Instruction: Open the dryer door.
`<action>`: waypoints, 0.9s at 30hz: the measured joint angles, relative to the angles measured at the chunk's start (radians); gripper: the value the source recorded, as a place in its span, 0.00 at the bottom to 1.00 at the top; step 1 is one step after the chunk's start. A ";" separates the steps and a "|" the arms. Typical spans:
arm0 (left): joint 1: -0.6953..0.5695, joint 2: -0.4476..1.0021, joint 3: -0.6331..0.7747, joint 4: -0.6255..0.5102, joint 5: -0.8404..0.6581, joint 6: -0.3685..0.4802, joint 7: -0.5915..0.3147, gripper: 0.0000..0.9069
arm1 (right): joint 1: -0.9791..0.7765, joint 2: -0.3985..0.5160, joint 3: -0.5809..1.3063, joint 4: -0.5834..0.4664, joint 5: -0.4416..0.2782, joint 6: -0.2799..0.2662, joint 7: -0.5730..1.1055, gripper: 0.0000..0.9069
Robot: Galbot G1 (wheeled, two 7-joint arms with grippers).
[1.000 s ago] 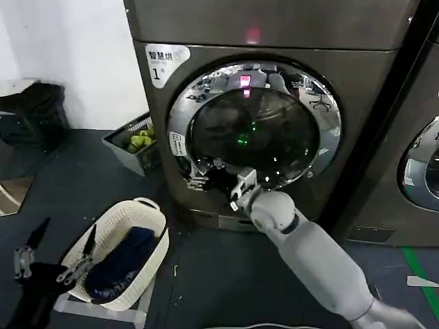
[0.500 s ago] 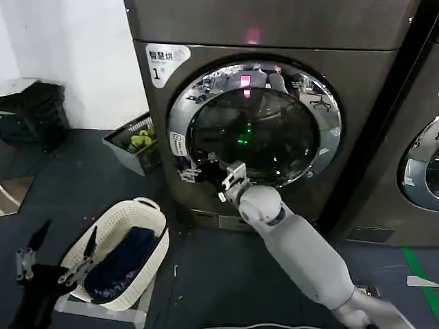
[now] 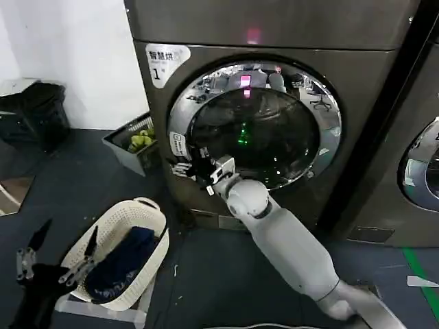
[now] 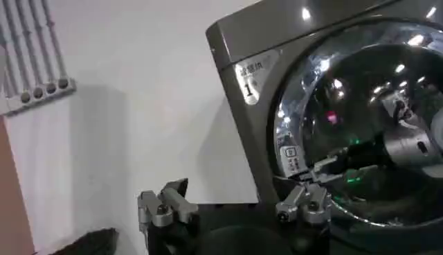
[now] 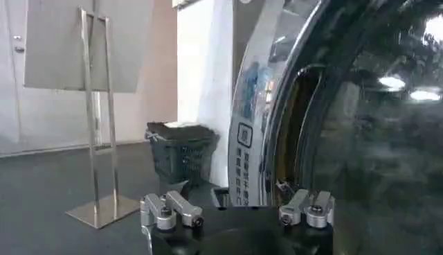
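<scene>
Right gripper (image 3: 200, 171) shifted left, at dryer door (image 3: 254, 127) chrome edge

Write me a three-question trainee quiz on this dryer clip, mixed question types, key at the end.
1. True or false: the right gripper is at the lower-left rim of the dryer door.
2. Multiple choice: where is the left gripper? A) on the door handle B) low at the robot's left, beside the white basket C) inside the drum
3. Fill in: the sticker above the door shows the number ___.

Key: 1 true; 2 B; 3 "1".
</scene>
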 joint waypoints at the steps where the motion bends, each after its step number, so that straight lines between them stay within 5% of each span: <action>1: 0.000 0.000 0.000 0.000 0.000 0.000 0.000 1.00 | 0.003 -0.001 -0.001 -0.004 0.007 0.000 -0.009 1.00; 27: 0.001 0.011 -0.010 -0.003 -0.048 0.051 0.062 1.00 | 0.056 -0.004 -0.012 -0.072 0.134 -0.013 -0.060 1.00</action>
